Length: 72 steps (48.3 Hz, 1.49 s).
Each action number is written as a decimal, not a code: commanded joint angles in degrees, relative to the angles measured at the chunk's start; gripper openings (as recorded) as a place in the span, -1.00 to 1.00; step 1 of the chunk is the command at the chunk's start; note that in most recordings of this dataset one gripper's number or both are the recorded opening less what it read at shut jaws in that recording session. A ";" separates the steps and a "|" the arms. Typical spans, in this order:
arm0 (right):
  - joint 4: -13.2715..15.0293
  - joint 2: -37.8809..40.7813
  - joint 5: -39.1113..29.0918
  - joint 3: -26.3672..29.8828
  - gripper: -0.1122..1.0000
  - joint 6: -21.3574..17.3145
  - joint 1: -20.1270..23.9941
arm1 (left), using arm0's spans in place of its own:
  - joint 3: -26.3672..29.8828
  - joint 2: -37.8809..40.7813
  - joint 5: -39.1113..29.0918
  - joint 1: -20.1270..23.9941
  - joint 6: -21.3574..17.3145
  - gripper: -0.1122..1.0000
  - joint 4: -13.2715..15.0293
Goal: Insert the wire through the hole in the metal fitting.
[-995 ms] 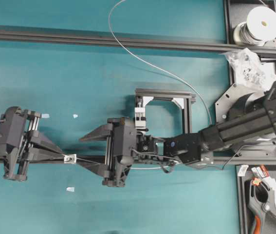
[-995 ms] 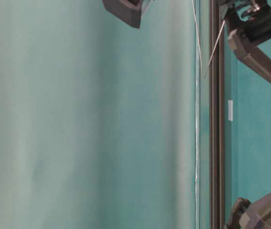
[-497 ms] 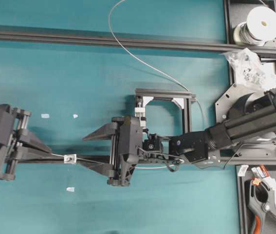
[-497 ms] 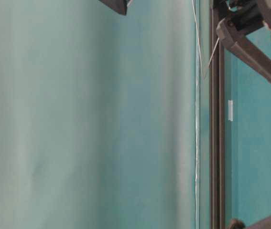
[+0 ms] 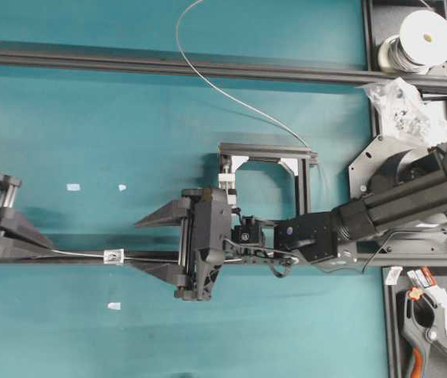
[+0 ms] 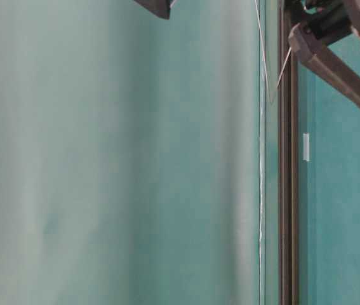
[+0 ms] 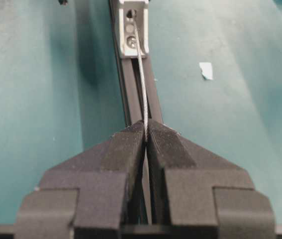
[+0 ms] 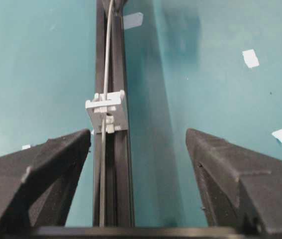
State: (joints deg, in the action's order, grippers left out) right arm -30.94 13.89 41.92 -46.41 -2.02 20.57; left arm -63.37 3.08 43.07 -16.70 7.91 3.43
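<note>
- Nearest the left wrist camera, the black left gripper (image 7: 145, 137) has its ridged fingers pressed together on the hair-thin silvery wire (image 7: 141, 79) — the strand runs straight out from the fingertips, along the dark aluminium rail (image 7: 131, 99), to the small shiny squarish metal fitting (image 7: 132, 27) seated on that rail.
- The wire looks nearly weightless and springy yet easily kinked; pinched this close to its free end it stays stiff enough to steer, so I judge the sound hold is right where it is, a short way from the fitting, with a firm pinch because the smooth strand could slip.
- The fitting itself appears small, rigid and light; it sits on the rail with the wire passing through it, so pulling in line with the rail seems safer than tugging sideways.
- Beyond the fitting in the overhead view, the black right gripper (image 5: 156, 248) stands with fingers spread wide on either side of the rail, gripping nothing; the wire (image 5: 148, 259) runs between them.
- Farther off, past the rail's far end, the wire loops up across the teal table cover (image 5: 89, 118).
- Against the earlier frame, the left gripper (image 5: 26, 246) sits farther from the fitting (image 5: 113, 256) — more wire now shows between them — while the right gripper stays spread and nearly unmoved.
</note>
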 commanded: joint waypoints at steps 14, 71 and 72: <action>0.09 -1.76 0.26 0.35 0.78 0.00 0.09 | -5.89 -8.44 -1.58 -0.70 0.09 -0.98 -0.09; 0.09 -1.76 0.26 0.62 0.77 0.09 0.09 | -6.86 -13.71 -9.05 -1.76 1.41 -0.40 -0.09; 0.09 -1.76 0.26 0.53 0.77 0.09 0.09 | -7.03 -13.71 -9.05 -1.67 1.49 -0.30 -0.09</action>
State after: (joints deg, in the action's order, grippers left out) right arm -30.94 13.89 41.92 -46.41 -2.02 20.57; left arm -70.40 -10.28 33.57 -18.81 9.23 3.34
